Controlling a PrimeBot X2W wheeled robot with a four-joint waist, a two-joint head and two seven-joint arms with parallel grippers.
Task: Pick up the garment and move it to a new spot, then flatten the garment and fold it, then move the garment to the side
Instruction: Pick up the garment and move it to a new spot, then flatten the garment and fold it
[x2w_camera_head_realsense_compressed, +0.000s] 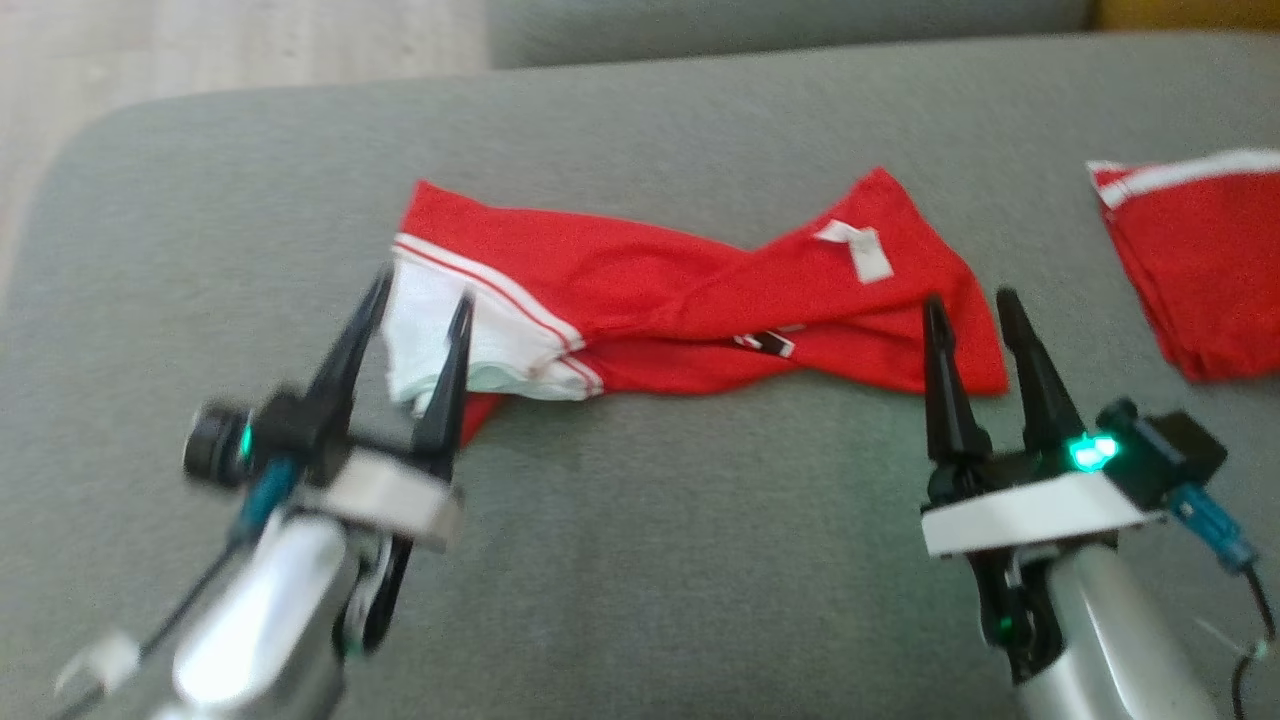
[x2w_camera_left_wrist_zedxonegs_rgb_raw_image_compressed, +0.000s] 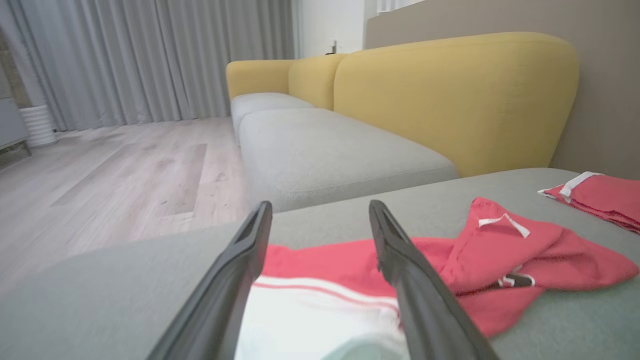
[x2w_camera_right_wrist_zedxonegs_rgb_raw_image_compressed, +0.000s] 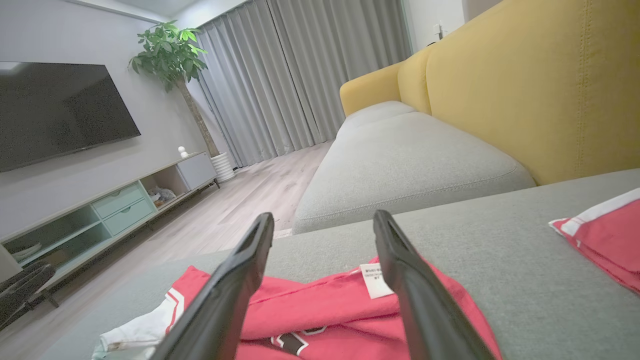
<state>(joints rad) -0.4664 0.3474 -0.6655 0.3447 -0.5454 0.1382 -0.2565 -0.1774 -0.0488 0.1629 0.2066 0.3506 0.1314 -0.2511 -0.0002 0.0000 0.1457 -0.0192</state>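
Loosely twisted red garment (x2w_camera_head_realsense_compressed: 650, 290) lies on grey cushion (x2w_camera_head_realsense_compressed: 650, 560).

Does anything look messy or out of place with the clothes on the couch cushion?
Yes. The red garment with white trim lies twisted at its middle on the grey fabric cushion, white label facing up, not flat.

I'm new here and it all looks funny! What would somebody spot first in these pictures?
The bright red garment with a white band jumps out first, lying twisted across the middle of the grey cushion. Next come the two dark-fingered grippers, both open: the left gripper by the white end, the right gripper by the red end. A second red cloth lies folded at the cushion's far right.
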